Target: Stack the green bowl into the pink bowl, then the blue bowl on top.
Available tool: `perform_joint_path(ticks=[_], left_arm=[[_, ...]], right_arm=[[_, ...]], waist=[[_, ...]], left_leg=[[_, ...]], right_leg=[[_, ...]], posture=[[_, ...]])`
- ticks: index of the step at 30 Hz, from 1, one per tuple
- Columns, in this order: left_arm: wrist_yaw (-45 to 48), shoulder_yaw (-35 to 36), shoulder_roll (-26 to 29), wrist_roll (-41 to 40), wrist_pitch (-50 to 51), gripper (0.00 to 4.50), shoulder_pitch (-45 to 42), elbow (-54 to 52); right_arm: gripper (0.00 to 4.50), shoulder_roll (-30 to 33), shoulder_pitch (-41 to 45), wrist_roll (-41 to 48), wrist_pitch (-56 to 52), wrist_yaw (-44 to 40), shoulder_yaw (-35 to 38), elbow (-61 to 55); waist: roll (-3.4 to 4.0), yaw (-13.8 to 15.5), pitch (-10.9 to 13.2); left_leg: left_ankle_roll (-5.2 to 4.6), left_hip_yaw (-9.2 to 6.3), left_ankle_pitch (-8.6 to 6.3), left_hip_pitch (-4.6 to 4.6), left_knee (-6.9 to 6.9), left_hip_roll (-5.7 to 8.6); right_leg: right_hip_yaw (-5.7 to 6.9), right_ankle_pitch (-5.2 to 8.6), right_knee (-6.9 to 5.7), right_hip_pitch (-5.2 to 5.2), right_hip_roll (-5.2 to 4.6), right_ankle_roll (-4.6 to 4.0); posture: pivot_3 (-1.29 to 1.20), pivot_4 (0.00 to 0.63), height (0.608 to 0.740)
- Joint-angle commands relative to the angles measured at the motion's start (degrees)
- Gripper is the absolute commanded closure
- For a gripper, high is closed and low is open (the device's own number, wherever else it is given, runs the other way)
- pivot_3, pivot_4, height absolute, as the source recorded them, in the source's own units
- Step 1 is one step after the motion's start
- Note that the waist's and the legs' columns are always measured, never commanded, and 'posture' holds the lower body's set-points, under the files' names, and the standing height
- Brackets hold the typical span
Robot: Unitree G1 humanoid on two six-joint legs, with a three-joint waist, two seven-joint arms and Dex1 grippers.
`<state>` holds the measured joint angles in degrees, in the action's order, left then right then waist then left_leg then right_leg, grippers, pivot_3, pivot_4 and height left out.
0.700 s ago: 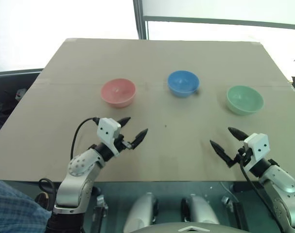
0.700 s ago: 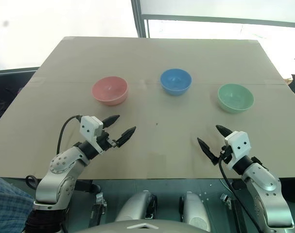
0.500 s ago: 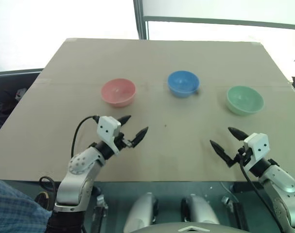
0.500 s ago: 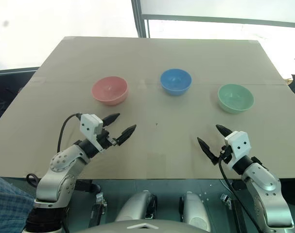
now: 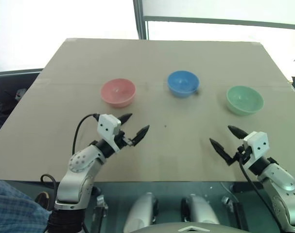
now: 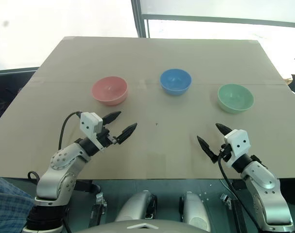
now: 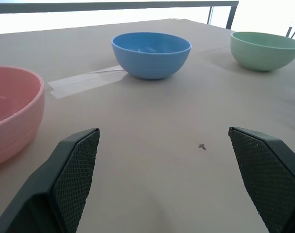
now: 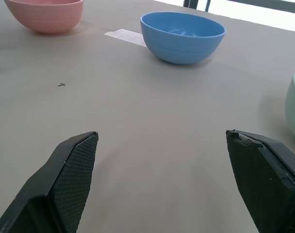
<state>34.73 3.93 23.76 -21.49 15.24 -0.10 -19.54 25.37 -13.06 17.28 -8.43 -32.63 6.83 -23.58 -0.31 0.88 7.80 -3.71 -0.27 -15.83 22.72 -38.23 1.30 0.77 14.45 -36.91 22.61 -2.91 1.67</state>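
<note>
brown cardboard covers the table [image 5: 152, 58], and behind its far edge stands a bright window with a dark upright frame post [image 5: 140, 19]. three bowls sit upright in a row across the far half of the board, each apart from the others and none stacked. the pink bowl [image 5: 118, 92] is on the robot's left, the blue bowl [image 5: 183, 83] is in the middle and a little farther back, and the green bowl [image 5: 244, 99] is on the right. a short strip of pale tape [image 7: 84, 81] lies flat on the board between the pink and blue bowls, and a tiny dark speck [image 5: 165, 127] marks the cardboard nearer the robot.

the left gripper [image 5: 134, 126] hovers over the near part of the board, just short of the pink bowl, aimed forward and slightly toward the middle. its two black fingers are spread wide with nothing between them. the right gripper [image 5: 228, 140] hovers over the near right part of the board, well short of the green bowl, aimed forward and slightly toward the middle as well. its fingers are also spread wide and carry nothing. a black cable [image 5: 81, 128] loops from the left wrist back along the arm. at the lower left corner, below the table edge, a bit of blue checked cloth [image 5: 11, 204] on a person shows.
</note>
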Motion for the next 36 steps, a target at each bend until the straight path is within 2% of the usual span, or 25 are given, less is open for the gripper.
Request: perform_joint_path(ticks=[1,5,13,18,22,32,36], left_arm=[[-0.34,-0.24,0.44,-0.24,1.4,0.0,-1.14,-0.77],[-1.23,-1.16,1.11,1.35,3.64,0.0,-3.18,-0.49],[-8.59,-4.71,2.25,5.3,18.09,0.0,-13.63,-3.23],[-10.79,-8.71,7.11,12.37,23.99,0.0,-19.71,-2.23],[-10.54,-9.75,10.89,17.08,22.84,0.0,-22.95,1.83],[-8.37,-11.74,13.21,23.51,14.61,0.0,-28.24,15.77],[-5.7,-14.05,13.01,25.86,8.55,0.0,-31.74,24.55]], right_arm=[[0.09,0.91,1.6,1.61,-3.79,0.72,-0.3,-5.04],[0.09,2.36,3.73,5.33,-9.38,-0.68,-2.41,-11.14],[0.09,6.34,12.02,18.7,-18.5,-4.88,-4.08,-20.58],[0.09,7.93,15.0,20.1,-21.17,-4.02,-4.2,-20.96],[0.09,8.26,15.48,19.91,-21.51,-3.72,-4.44,-20.61],[0.09,8.25,16.5,18.35,-20.98,-2.67,-4.92,-19.41],[0.09,7.87,16.75,17.25,-20.64,-1.84,-4.82,-18.83]], waist=[[0.0,0.0,0.0],[0.0,-0.01,0.0],[-0.11,0.03,0.01],[-0.13,-0.01,0.02],[-0.13,-0.05,0.02],[-0.14,0.03,0.02],[-0.15,0.09,0.02]], left_leg=[[0.0,0.0,0.0,0.0,0.0,0.0],[0.0,0.0,0.0,0.0,-0.01,0.0],[-0.02,-0.07,-0.01,0.02,-0.09,0.02],[0.0,-0.08,0.01,0.06,-0.09,0.04],[0.17,-0.07,0.11,0.05,-0.06,0.03],[0.2,-0.08,0.13,0.08,-0.08,0.04],[0.22,-0.08,0.14,0.09,-0.09,0.04]], right_leg=[[0.0,0.0,0.0,0.0,0.0,0.0],[0.0,0.0,-0.02,0.0,0.0,0.0],[0.05,-0.01,-0.04,-0.03,0.04,0.02],[0.05,-0.01,-0.05,-0.04,0.06,0.02],[0.03,-0.01,-0.04,-0.02,0.09,0.02],[0.04,-0.01,-0.04,-0.01,0.06,0.02],[0.04,-0.01,-0.05,-0.02,0.05,0.02]], posture=[[0.0,0.15,0.74],[0.0,0.15,0.74],[0.0,0.15,0.74],[0.0,0.15,0.74],[0.0,0.15,0.74],[0.0,0.15,0.74],[0.0,0.15,0.74]])
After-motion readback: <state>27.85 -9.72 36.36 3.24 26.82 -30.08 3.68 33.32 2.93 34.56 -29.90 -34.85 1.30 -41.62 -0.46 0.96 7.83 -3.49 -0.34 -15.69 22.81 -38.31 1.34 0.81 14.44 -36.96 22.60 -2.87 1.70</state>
